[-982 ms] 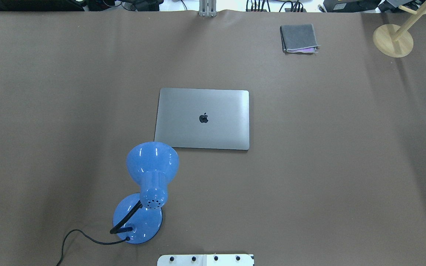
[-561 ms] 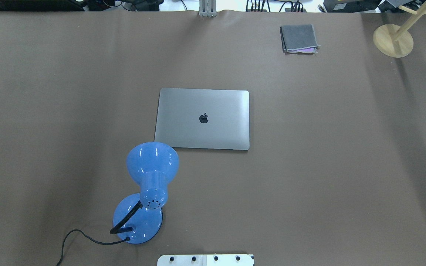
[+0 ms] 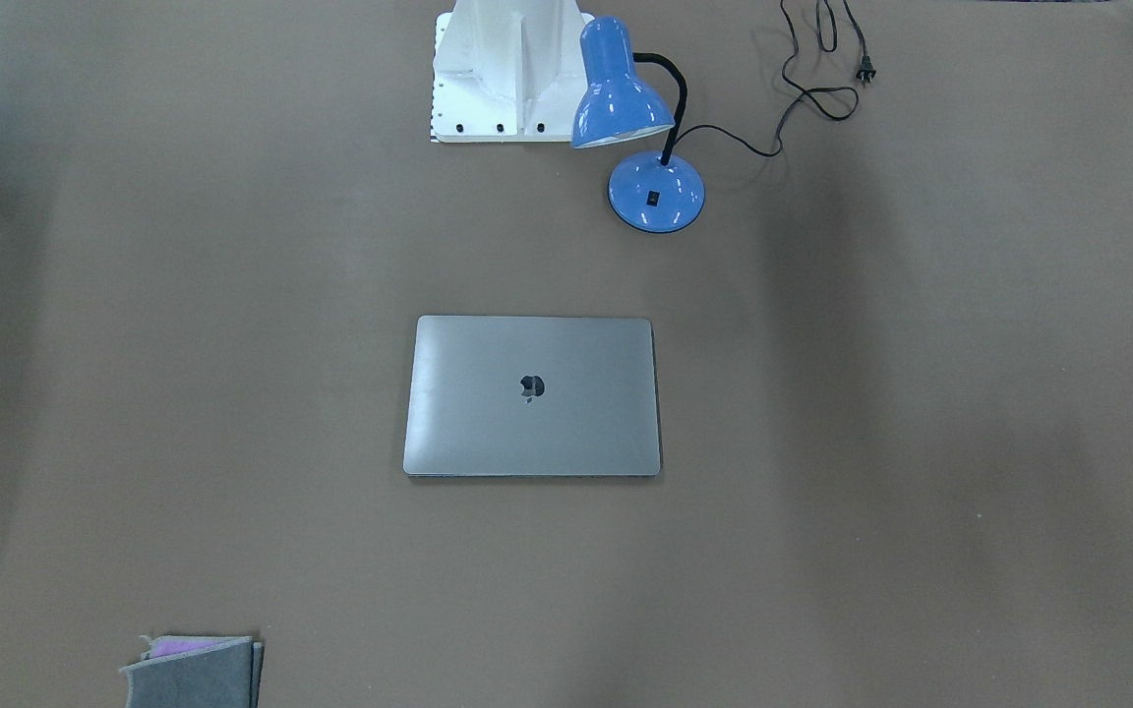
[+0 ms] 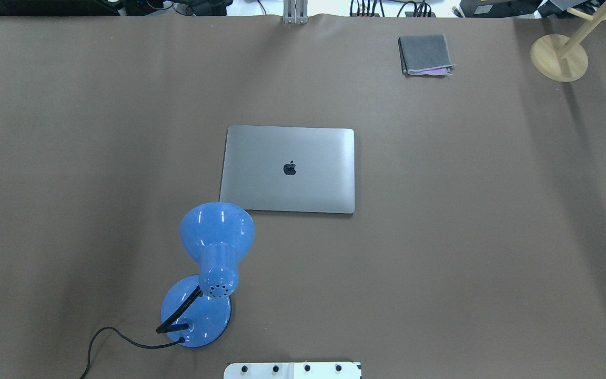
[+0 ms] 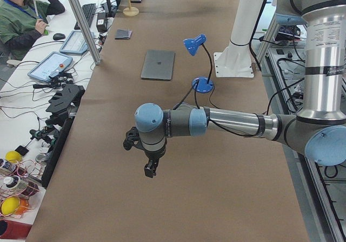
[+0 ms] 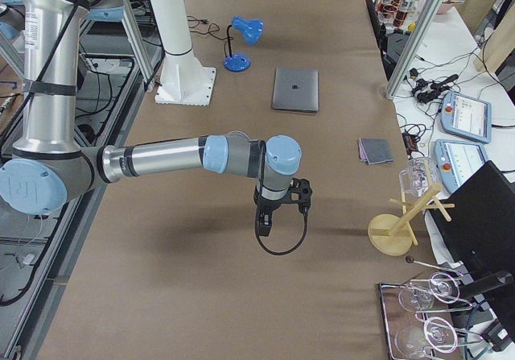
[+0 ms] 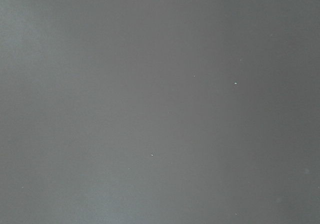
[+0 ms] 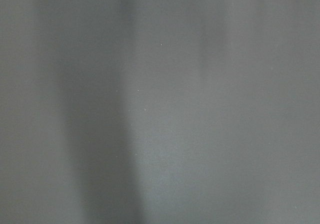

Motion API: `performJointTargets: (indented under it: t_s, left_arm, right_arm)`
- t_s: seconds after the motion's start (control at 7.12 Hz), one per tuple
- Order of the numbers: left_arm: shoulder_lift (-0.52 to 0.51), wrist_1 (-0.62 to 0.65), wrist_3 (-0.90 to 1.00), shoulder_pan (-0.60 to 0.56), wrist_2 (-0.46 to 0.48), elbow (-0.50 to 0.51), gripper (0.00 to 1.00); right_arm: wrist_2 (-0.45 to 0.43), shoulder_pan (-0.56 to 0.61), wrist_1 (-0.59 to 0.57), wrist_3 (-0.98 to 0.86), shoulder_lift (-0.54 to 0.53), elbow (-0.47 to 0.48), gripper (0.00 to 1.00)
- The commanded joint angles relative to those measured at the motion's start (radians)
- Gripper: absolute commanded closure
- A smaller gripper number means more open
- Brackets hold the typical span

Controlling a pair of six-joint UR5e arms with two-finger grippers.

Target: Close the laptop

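The space-grey laptop (image 4: 288, 169) lies flat in the middle of the table with its lid down and the dark apple logo up. It also shows in the front view (image 3: 531, 395), the left side view (image 5: 158, 64) and the right side view (image 6: 295, 89). My left gripper (image 5: 150, 169) shows only in the left side view, far from the laptop at the table's left end. My right gripper (image 6: 264, 225) shows only in the right side view, far off at the right end. I cannot tell whether either is open or shut. Both wrist views show only bare mat.
A blue desk lamp (image 4: 209, 263) stands near the laptop's front left corner, its cord (image 4: 119, 337) trailing left. A grey felt pouch (image 4: 425, 55) lies at the back right. A wooden stand (image 4: 559, 57) is at the far right corner. The white robot base (image 3: 507, 74) is at the front edge, to the right of the lamp.
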Motion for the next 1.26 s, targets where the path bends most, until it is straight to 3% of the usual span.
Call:
performJointTargets:
  t_s: [0.0, 1.12]
  left_arm:
    - [0.0, 0.0, 0.0, 0.0, 0.0, -0.003, 0.02]
    - [-0.002, -0.002, 0.003, 0.001, -0.009, -0.026, 0.02]
  right_arm:
    - [-0.001, 0.0, 0.001, -0.003, -0.001, 0.001, 0.0]
    - [0.002, -0.003, 0.023, -0.001, -0.004, 0.001, 0.0]
